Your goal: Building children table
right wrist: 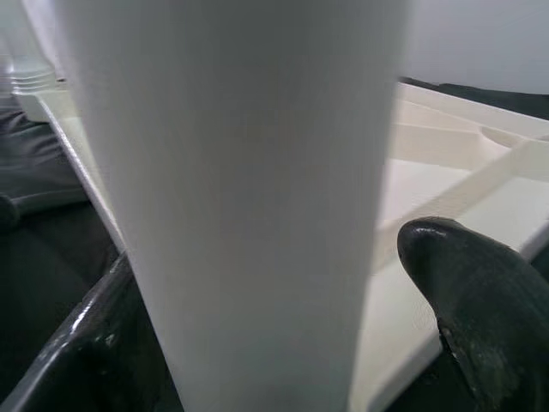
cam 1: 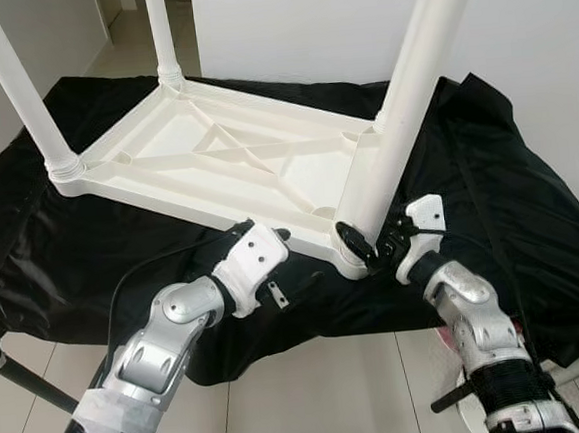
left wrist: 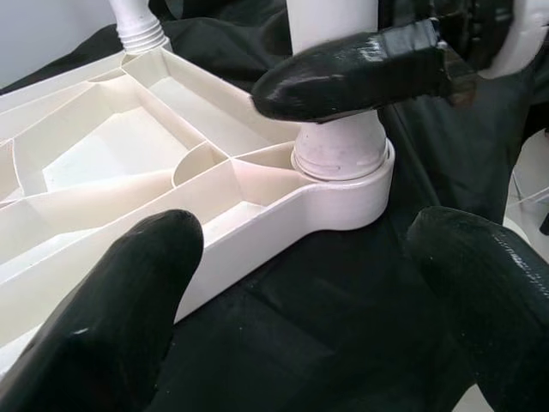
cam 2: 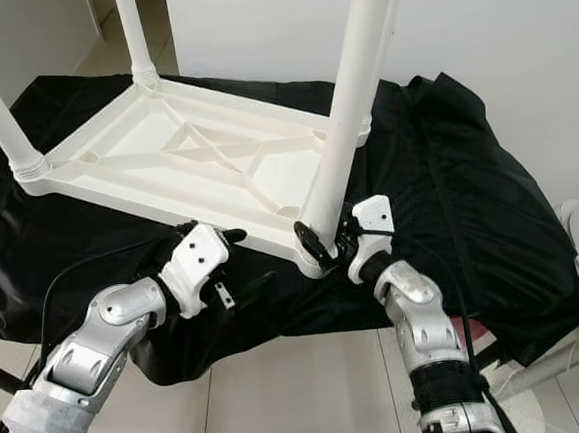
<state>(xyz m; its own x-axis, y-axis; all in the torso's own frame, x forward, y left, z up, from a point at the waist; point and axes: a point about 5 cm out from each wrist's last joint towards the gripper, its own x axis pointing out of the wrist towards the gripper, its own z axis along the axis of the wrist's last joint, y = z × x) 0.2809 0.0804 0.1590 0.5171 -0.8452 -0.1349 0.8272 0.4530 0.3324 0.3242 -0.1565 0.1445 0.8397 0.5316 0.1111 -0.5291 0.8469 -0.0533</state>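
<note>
a white plastic children's table top [cam 1: 215, 157] lies upside down on a black cloth [cam 1: 508, 189] spread over a low surface, its ribbed underside facing up and four white round plastic legs rising from its corner sockets. the near leg [cam 1: 402, 117], the one at the corner closest to the robot, is the one being worked on: the right gripper [cam 1: 372, 242] is open around its base just above the socket collar [left wrist: 343, 176], one black finger [left wrist: 352, 73] crossing the front of the leg in the left wrist view, and the right wrist view shows the white tube sitting between the two fingers, with a gap to the right finger, so this gripper does not pinch the leg. the left gripper [cam 1: 266, 240] rests beside the long near edge of the top, close to the same corner; its fingers [left wrist: 116, 292] are spread apart with nothing between them, looking along the rim toward the socket. judging by this, the step in hand is seating or twisting the last leg tight into its corner socket. the next move probably calls for the right gripper to turn or press the leg fully home while the left gripper steadies the top against the cloth so it does not slide or spin.
</note>
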